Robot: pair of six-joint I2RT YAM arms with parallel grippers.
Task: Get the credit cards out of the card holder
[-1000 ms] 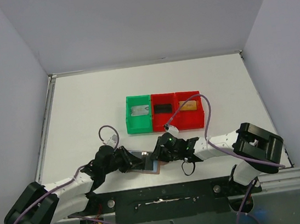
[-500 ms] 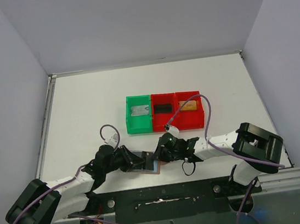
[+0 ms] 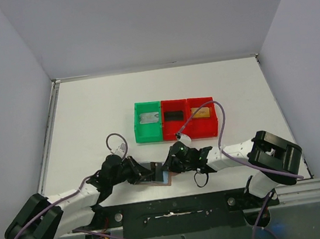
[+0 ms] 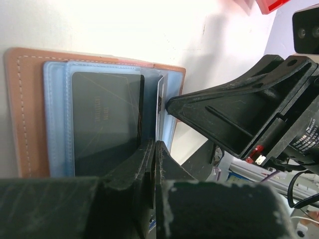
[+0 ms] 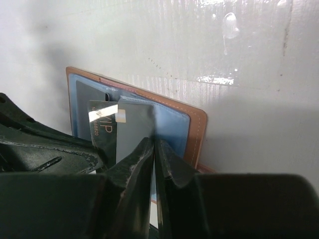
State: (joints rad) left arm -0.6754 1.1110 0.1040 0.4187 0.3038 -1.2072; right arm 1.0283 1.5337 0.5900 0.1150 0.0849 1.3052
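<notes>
The tan card holder [image 3: 155, 178] with blue plastic sleeves lies open at the table's near edge, between both arms. My left gripper [image 3: 146, 172] is shut [image 4: 155, 148] on a black card that stands on edge. A dark card [image 4: 104, 124] sits in the flat sleeve beside it. My right gripper [image 3: 166, 168] is shut [image 5: 154, 145] on the black credit card [image 5: 132, 127] that stands partly out of the holder [image 5: 194, 129]. That card is marked VIP [image 5: 101, 130]. The left gripper's black fingers [image 5: 50, 149] are at the lower left of the right wrist view.
A green bin [image 3: 138, 129] holding a silver card [image 3: 148, 119] and two red bins [image 3: 190, 130] holding a black card [image 3: 174, 116] and a gold-tan card [image 3: 200, 112] stand in a row behind the holder. Grey walls enclose the white table [image 3: 89, 117].
Hardly anything has moved. Both grippers stay shut at the holder; a little more blue sleeve shows at the holder's near right corner.
</notes>
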